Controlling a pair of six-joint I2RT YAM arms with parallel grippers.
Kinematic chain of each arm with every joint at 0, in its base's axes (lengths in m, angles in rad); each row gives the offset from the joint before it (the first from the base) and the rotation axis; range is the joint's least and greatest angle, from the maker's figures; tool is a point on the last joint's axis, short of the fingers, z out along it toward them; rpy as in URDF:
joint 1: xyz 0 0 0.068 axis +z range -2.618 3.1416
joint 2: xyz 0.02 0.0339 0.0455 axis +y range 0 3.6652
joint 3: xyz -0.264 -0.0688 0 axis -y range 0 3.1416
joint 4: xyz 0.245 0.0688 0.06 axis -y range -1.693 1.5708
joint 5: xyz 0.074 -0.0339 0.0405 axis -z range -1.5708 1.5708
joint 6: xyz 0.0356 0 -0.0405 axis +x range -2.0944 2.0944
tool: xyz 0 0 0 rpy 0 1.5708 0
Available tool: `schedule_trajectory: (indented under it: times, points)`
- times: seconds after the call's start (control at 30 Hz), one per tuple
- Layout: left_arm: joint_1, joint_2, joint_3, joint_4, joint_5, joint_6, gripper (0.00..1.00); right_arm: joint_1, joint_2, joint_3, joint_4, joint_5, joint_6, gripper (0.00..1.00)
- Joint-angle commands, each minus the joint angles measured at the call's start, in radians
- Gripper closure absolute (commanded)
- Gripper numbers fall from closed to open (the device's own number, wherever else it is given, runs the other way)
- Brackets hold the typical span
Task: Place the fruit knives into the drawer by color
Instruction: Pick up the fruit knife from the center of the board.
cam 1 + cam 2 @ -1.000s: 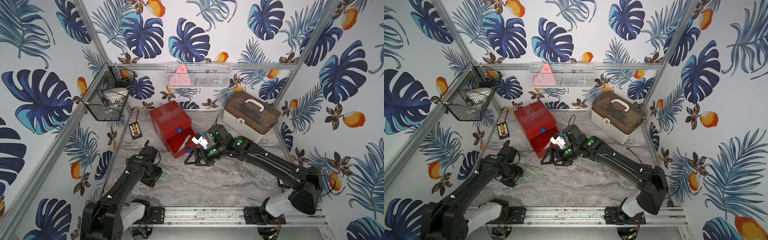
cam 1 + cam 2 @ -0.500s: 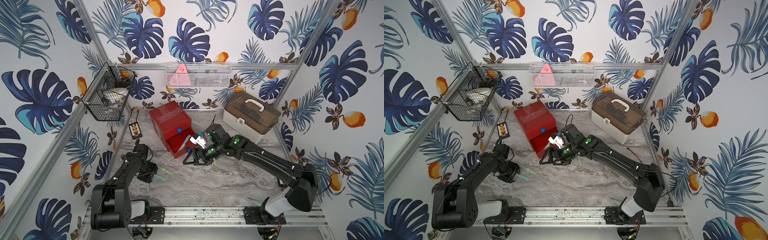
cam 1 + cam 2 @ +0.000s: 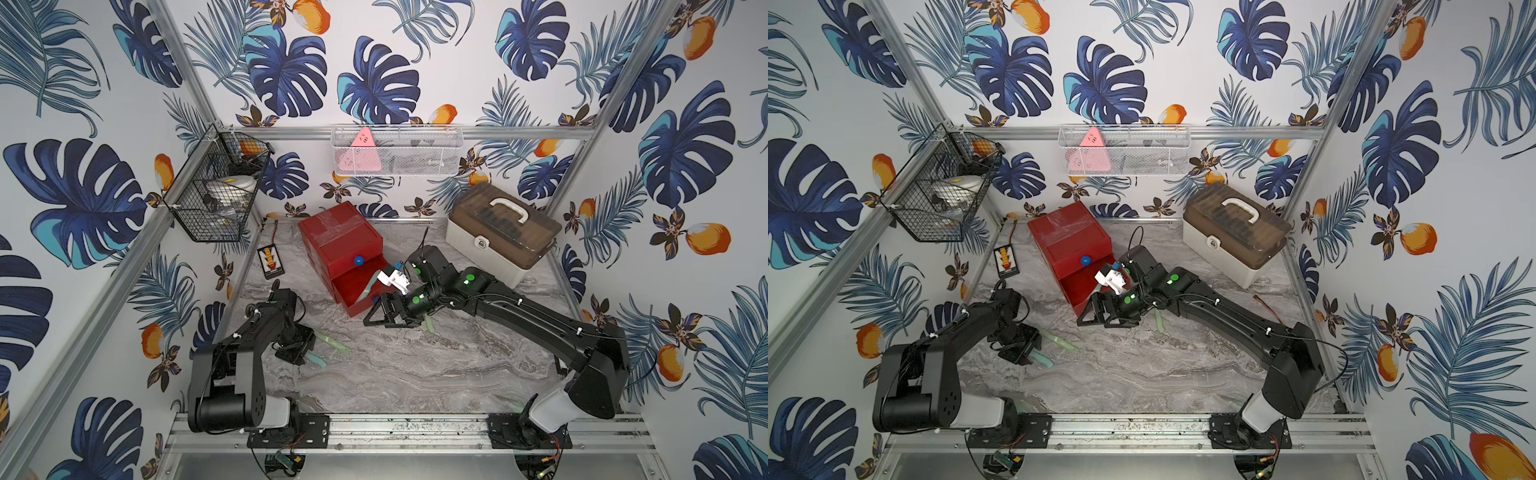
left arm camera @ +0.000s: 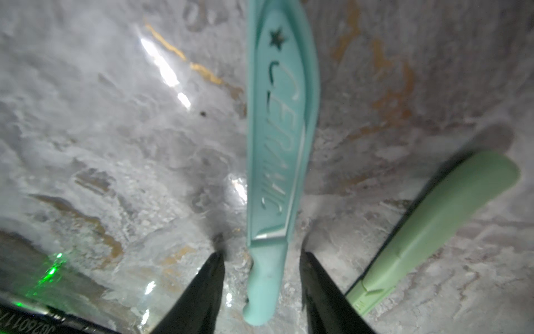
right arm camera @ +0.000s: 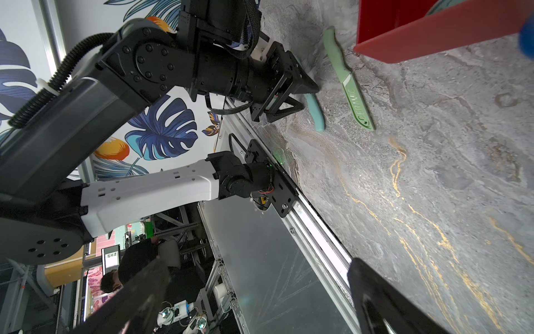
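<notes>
A light teal fruit knife [image 4: 277, 144] lies on the marble floor, and my left gripper [image 4: 261, 256] stands open astride its handle with a gap on each side. In both top views that gripper [image 3: 305, 353] sits low at the front left. A pale green knife [image 4: 433, 225] lies just beside it. Another pale green knife [image 3: 429, 324] shows under my right arm. The red drawer [image 3: 340, 245] has a lower drawer pulled out, a teal knife [image 3: 366, 291] leaning inside. My right gripper [image 3: 380, 316] hangs wide open and empty in front of it.
A beige case [image 3: 500, 237] with a brown lid stands at the back right. A black wire basket [image 3: 216, 199] and a white mesh shelf [image 3: 395, 151] hang on the walls. A small remote [image 3: 271, 262] lies left of the drawer. An aluminium rail [image 3: 415, 430] runs along the front.
My left arm has folded back toward its base while its gripper came down over the teal knife. The right arm has hardly moved.
</notes>
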Motion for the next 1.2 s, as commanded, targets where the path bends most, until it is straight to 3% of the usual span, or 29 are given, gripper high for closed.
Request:
schedule_trajectory:
  times: [0.0, 0.6, 0.93, 1.17]
  points:
    - [0.005, 0.018, 0.003, -0.008, -0.018, 0.034, 0.55, -0.005, -0.005, -0.001, 0.018, -0.011, 0.0, 0.0]
    - [0.009, -0.011, -0.085, 0.029, -0.036, 0.061, 0.88, -0.047, -0.044, -0.056, 0.03, -0.029, 0.003, 0.0]
    - [0.005, -0.061, -0.028, -0.087, -0.078, 0.196, 0.87, -0.047, -0.061, -0.145, 0.106, -0.04, 0.041, 0.0]
    - [-0.084, -0.089, 0.013, -0.135, -0.103, 0.238, 0.86, -0.047, -0.058, -0.18, 0.142, -0.049, 0.06, 0.0]
